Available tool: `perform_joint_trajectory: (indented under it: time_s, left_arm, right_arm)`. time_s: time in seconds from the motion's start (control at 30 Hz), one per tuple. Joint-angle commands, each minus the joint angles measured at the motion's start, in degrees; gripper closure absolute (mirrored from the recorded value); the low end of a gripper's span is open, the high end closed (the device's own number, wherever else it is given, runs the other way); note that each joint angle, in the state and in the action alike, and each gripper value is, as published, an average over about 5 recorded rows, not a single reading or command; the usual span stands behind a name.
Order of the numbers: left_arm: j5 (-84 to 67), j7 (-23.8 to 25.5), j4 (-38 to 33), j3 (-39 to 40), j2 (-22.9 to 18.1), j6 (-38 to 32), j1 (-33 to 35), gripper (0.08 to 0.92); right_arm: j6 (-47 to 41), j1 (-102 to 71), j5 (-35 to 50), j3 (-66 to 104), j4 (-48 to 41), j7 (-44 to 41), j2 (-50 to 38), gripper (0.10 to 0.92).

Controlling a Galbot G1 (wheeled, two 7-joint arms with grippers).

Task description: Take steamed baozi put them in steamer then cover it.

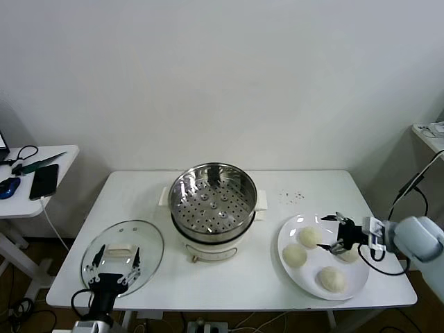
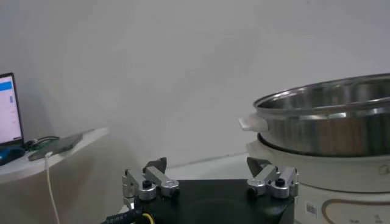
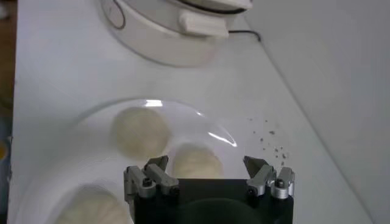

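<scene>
Your right gripper (image 1: 334, 233) is over the white plate (image 1: 294, 229) at the right end of the table (image 1: 277, 281), fingers spread wide and holding nothing. In the right wrist view the two fingertips (image 3: 157, 165) stand well apart with one steamed baozi (image 3: 196, 164) sitting between them, just ahead of the jaws, not yet touched. A second bun (image 3: 140, 132) lies further out from the gripper toward the steamer, and a third (image 3: 85, 207) shows partly beside the gripper body.

From the head view you have four buns on the plate: one (image 1: 309, 236) just ahead of the fingers, one (image 1: 294, 256) beyond it toward the steamer, one (image 1: 331, 279) at the plate's near edge, and one (image 1: 350, 254) partly hidden under the gripper.

The steamer (image 1: 213, 208) sits well apart from the right gripper, mid-table, uncovered, perforated tray bare.

Your left gripper (image 1: 115, 265) hovers at the table's near left edge over the glass cover (image 1: 149, 239), which lies flat on the table. Its fingers are open too, nothing held. The white bar handle (image 1: 120, 249) lies just ahead of them.
</scene>
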Motion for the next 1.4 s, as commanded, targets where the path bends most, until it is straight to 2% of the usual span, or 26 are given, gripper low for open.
perform_joint_trajectory:
  time_s: [0.03,0.2,0.47,1.4]
  left_arm:
    - [-0.07,-0.01,0.26,-0.16,0.10,0.16,0.05,0.177]
    - [-0.08,0.00,0.22,-0.08,0.07,0.69,-0.38,0.177]
    - [0.19,0.10,0.21,-0.33,-0.12,1.16,-0.82,0.177]
    - [0.38,0.18,1.32,-0.70,-0.15,1.09,-1.02,0.177]
  right_arm:
    - [-2.67,43.45,0.58,-48.71,-9.48,-8.75,-6.17,0.203]
    - [-4.57,51.86,2.83,-60.16,-12.61,-8.73,-0.09,0.203]
    - [-6.05,51.14,3.59,-63.64,-16.62,-8.30,6.96,0.203]
    - [-5.85,44.60,1.72,-59.73,-23.17,-6.75,14.76,0.203]
